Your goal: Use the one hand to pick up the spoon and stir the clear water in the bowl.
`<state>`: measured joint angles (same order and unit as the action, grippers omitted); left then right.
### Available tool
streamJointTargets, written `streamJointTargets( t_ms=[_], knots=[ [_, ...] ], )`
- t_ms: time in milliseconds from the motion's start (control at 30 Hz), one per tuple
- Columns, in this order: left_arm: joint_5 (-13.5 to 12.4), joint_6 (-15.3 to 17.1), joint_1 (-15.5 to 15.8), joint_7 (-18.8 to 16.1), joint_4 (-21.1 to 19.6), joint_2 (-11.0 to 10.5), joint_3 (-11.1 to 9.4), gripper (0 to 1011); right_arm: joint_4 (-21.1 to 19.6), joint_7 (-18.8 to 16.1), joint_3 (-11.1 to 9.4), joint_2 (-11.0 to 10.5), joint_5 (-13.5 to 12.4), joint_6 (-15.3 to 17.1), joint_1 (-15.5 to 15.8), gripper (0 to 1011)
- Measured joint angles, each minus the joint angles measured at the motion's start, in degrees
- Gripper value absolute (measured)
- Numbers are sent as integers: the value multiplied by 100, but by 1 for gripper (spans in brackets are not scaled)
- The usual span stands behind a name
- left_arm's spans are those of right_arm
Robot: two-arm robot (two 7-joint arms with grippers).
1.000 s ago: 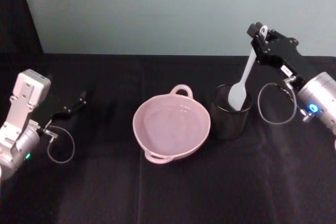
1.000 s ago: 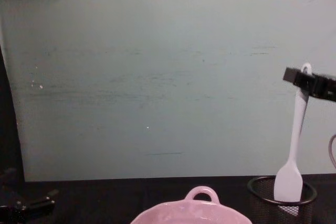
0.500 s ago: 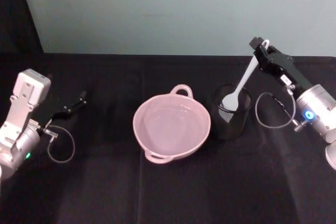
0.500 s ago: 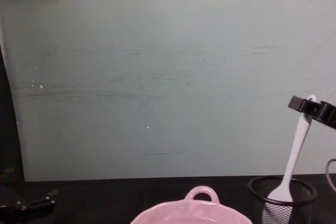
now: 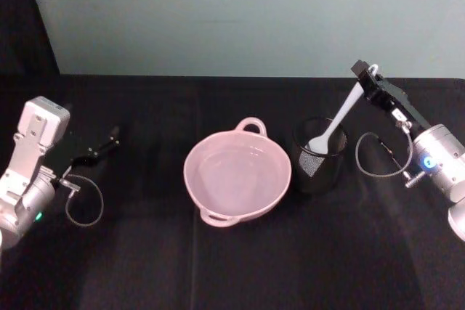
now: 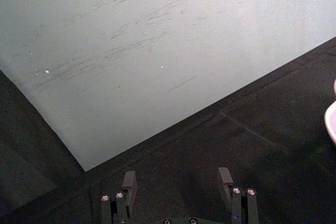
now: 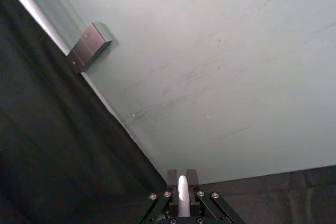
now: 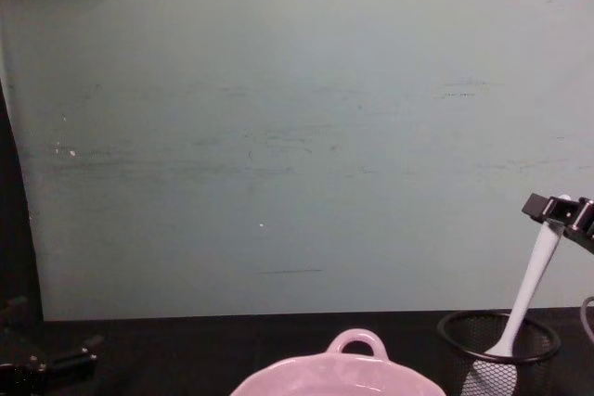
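Spoon (image 5: 336,123) leans in the black wire-mesh cup (image 5: 318,156), right of middle in the head view, its flat head down inside. The right gripper (image 5: 370,78) pinches the very tip of the handle, at the upper right. The pink bowl (image 5: 237,176) of clear water (image 5: 236,172) sits in the middle, just beside the cup. If the gripper lifts crooked, the spoon could catch the rim and tip the cup. Such a thin grip could slip. The left gripper (image 6: 178,182) rests spread apart at the far left.
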<state>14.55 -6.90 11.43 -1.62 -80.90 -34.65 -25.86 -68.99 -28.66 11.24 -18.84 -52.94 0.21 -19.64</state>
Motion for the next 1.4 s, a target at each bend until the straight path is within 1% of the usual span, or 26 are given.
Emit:
streamJointTargets(
  t_ms=[33,233,267,333,633,700,767,800,833,933,1000,1067,1100,1133,1200,1233,1333,1367,1400],
  knots=[
    [0,0,0,0,0,0,0,1011,0,0,0,0,0,0,0,114],
    [0,0,0,0,0,0,0,1011,150,-16,25,24,-261,77,-36,114],
    [0,0,0,0,0,0,0,1011,150,-16,25,24,-261,77,-36,114],
    [0,0,0,0,0,0,0,1011,178,-16,45,24,-339,93,-36,114],
    [0,0,0,0,0,0,0,1011,256,-20,136,7,-483,87,-63,114],
    [0,0,0,0,0,0,0,1011,256,-8,162,-6,-496,70,-62,130],
    [0,0,0,0,0,0,0,1011,257,9,178,-16,-499,52,-60,162],
    [0,0,0,0,0,0,0,1011,260,32,193,-28,-499,41,-59,217],
    [0,0,0,0,0,0,0,1011,263,36,200,-34,-499,39,-58,226],
    [0,0,0,0,0,0,0,1011,278,76,216,-48,-506,27,-48,332],
    [0,0,0,0,0,0,0,1011,278,91,219,-54,-513,22,-40,367],
    [0,0,0,0,0,0,0,1011,278,125,222,-63,-522,18,-27,451],
    [0,0,0,0,0,0,0,1011,278,130,223,-66,-525,18,-22,473],
    [0,0,0,0,0,0,0,1011,274,150,224,-74,-532,17,-8,534],
    [0,0,0,0,0,0,0,1011,257,166,226,-84,-538,17,12,568],
    [0,0,0,0,0,0,0,1011,226,178,227,-97,-545,17,40,627],
    [0,0,0,0,0,0,0,1011,135,214,228,-123,-553,17,119,696],
    [0,0,0,0,0,0,0,1011,42,231,228,-146,-558,16,189,754],
    [0,0,0,0,0,0,0,1011,-10,248,228,-160,-562,13,230,767]
  ],
)
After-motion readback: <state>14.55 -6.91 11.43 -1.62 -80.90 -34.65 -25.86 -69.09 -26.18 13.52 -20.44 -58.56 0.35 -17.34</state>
